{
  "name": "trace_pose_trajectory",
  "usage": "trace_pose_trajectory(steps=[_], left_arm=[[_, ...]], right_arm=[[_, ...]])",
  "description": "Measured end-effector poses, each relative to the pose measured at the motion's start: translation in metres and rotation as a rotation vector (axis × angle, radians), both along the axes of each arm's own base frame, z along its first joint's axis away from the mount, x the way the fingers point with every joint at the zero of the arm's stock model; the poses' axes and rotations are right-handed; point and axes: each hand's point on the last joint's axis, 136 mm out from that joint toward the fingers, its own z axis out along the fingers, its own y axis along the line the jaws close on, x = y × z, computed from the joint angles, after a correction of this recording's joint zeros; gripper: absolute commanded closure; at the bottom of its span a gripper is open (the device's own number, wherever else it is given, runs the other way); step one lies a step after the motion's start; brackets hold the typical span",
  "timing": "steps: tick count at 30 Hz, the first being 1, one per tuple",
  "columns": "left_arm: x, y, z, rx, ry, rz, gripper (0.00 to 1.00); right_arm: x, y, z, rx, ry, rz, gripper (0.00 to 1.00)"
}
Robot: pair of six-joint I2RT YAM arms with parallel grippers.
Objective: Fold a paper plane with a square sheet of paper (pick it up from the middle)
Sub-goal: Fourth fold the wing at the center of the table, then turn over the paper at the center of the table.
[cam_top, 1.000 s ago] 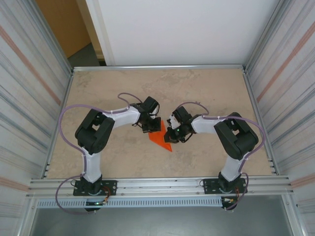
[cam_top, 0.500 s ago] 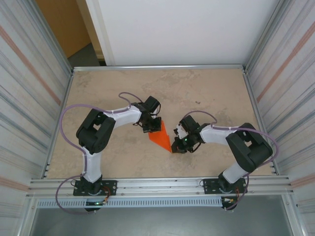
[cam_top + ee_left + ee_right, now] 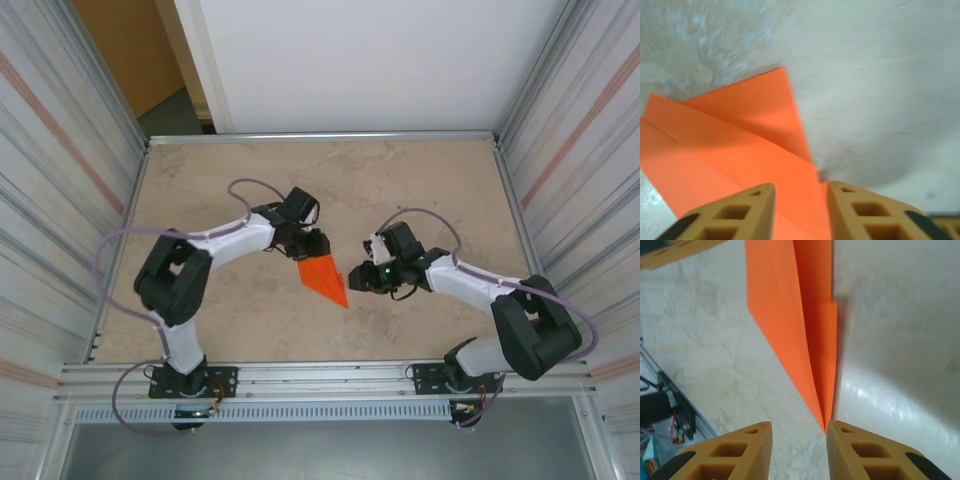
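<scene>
1. The small bright orange paper plane [image 3: 323, 279], a narrow folded dart with a centre crease, lies flat on the beige stone-patterned table [image 3: 420, 180]. Its point aims toward the arm bases and its wide tail points away from them. From that shape the folding looks finished or nearly so, which would explain why it rests loose.
2. The left gripper [image 3: 311, 250] hangs right at the plane's wide tail. Its tan lattice fingers [image 3: 747, 212] stand parted, the paper's edge runs beneath the gap, and they clamp nothing. It probably sits there because the tail layers are the ones most likely to need pressing flat.
3. The right gripper [image 3: 354, 280] sits just beside the plane's right edge, near the point. In its wrist view the tip aims into the gap between the spread fingers [image 3: 740, 450], with bare table between them, so it grasps nothing either.
4. Having one gripper at each end suits creasing along the plane's length. The upper flap casts a shadow, so the layers may spring up.
5. The aluminium frame rails [image 3: 320, 137] stand well apart from the plane.
</scene>
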Motion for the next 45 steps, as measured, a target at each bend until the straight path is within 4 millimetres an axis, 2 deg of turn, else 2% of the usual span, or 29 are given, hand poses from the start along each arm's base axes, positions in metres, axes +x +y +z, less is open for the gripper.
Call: trace_pose_trajectory(steps=[2, 5, 7, 11, 14, 17, 22, 24, 28, 31, 35, 41, 45], left_arm=[[0.002, 0.007, 0.031, -0.069, -0.078, 0.028, 0.56], [0.0, 0.027, 0.054, -0.135, -0.146, 0.089, 0.51], [-0.005, 0.044, 0.051, -0.148, -0.155, 0.137, 0.47], [-0.023, 0.077, 0.023, -0.128, -0.112, 0.223, 0.4], [-0.036, 0.091, 0.008, -0.124, -0.077, 0.262, 0.38], [-0.041, 0.096, 0.004, -0.133, -0.07, 0.286, 0.37], [-0.042, 0.098, 0.009, -0.162, -0.087, 0.306, 0.35], [-0.041, 0.099, 0.01, -0.169, -0.093, 0.31, 0.34], [-0.042, 0.098, 0.01, -0.176, -0.095, 0.311, 0.34], [-0.044, 0.097, 0.012, -0.196, -0.103, 0.301, 0.32], [-0.046, 0.087, 0.024, -0.278, -0.129, 0.265, 0.27], [-0.045, 0.064, 0.062, -0.464, -0.208, 0.174, 0.26], [-0.049, 0.045, 0.087, -0.56, -0.263, 0.09, 0.3]], right_arm=[[0.015, 0.005, 0.001, 0.01, -0.012, -0.014, 0.67], [0.028, 0.014, -0.004, 0.015, -0.005, -0.01, 0.67], [0.033, 0.02, -0.01, 0.018, 0.011, -0.002, 0.68], [0.039, 0.03, -0.02, 0.024, 0.045, 0.027, 0.7], [0.042, 0.04, -0.025, 0.027, 0.056, 0.052, 0.72], [0.044, 0.049, -0.028, 0.031, 0.064, 0.08, 0.73], [0.046, 0.057, -0.038, 0.023, 0.077, 0.105, 0.75], [0.045, 0.057, -0.043, 0.018, 0.088, 0.106, 0.78], [0.044, 0.058, -0.044, 0.02, 0.089, 0.116, 0.91], [0.045, 0.059, -0.042, 0.03, 0.085, 0.118, 0.95], [0.053, 0.063, -0.02, 0.106, 0.033, 0.104, 0.98], [0.07, 0.063, 0.045, 0.285, -0.083, 0.046, 0.98], [0.075, 0.066, 0.088, 0.402, -0.138, 0.024, 0.98]])
